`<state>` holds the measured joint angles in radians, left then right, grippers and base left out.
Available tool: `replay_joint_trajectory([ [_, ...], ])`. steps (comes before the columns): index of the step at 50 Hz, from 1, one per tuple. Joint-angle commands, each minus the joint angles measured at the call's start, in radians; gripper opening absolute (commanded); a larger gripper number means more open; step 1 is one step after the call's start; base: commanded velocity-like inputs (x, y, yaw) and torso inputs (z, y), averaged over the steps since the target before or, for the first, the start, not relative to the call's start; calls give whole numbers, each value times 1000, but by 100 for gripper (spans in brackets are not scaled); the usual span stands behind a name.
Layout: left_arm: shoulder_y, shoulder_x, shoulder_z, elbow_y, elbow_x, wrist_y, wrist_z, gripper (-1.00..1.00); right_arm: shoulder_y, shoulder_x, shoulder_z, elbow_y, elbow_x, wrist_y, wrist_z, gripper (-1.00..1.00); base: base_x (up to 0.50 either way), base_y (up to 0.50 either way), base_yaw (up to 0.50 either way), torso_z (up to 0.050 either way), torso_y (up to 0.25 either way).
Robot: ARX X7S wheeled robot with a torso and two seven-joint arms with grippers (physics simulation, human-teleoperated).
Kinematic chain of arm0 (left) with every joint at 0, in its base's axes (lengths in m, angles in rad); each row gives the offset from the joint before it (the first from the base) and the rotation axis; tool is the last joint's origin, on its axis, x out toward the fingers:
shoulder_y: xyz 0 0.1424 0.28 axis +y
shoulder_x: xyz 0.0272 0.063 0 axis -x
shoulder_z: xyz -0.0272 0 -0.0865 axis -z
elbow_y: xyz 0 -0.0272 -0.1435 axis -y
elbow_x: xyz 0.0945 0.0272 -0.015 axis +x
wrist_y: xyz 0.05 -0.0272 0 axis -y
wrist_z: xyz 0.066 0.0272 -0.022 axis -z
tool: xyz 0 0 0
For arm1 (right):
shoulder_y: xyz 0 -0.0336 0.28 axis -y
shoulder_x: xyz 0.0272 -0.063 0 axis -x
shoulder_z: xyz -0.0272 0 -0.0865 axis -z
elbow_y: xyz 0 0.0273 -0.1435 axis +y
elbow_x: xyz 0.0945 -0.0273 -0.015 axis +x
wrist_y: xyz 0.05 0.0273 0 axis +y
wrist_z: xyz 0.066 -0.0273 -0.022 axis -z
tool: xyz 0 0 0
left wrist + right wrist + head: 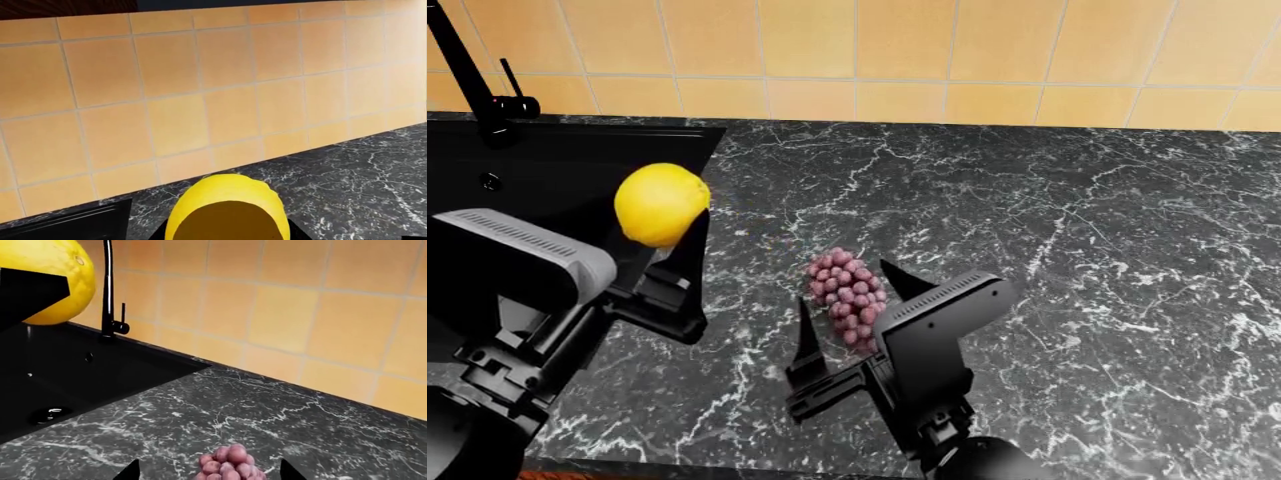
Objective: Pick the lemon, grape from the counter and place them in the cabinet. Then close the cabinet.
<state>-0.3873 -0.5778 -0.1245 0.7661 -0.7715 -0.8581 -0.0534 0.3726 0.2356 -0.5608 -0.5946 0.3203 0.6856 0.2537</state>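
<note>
The yellow lemon (661,203) hangs in the air over the counter's edge by the sink, with my left gripper (670,228) shut on it. It fills the lower left wrist view as the lemon (227,202) and shows again in the right wrist view as the lemon (47,270). The purple-pink grape (846,297) bunch lies on the dark marble counter (1068,230). My right gripper (849,302) is open, one finger on each side of the bunch with gaps showing. From the right wrist, the grape (227,465) sits between the two dark fingertips (130,471). The cabinet's lower edge is in view at the top of the left wrist view.
A glossy black sink (547,170) with a black faucet (481,90) lies left of the lemon. An orange tiled wall (961,50) runs along the back of the counter. A dark brown band (67,7) shows above the tiles in the left wrist view.
</note>
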Motion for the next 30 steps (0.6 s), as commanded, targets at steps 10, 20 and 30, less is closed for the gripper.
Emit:
replay_joint_trajectory([
  [10, 10, -3, 2, -5, -6, 19, -8, -100, 19, -7, -1, 135, -25, -68, 6, 100, 0, 0, 0, 0, 1],
  [20, 18, -3, 5, -11, 0, 30, -7, -100, 11, -15, -19, 197, -24, -103, -8, 100, 0, 0, 0, 0, 0],
  [30, 16, -7, 2, -5, -11, 25, -14, -100, 11, -16, -10, 235, -10, -116, -14, 100, 0, 0, 0, 0, 0],
])
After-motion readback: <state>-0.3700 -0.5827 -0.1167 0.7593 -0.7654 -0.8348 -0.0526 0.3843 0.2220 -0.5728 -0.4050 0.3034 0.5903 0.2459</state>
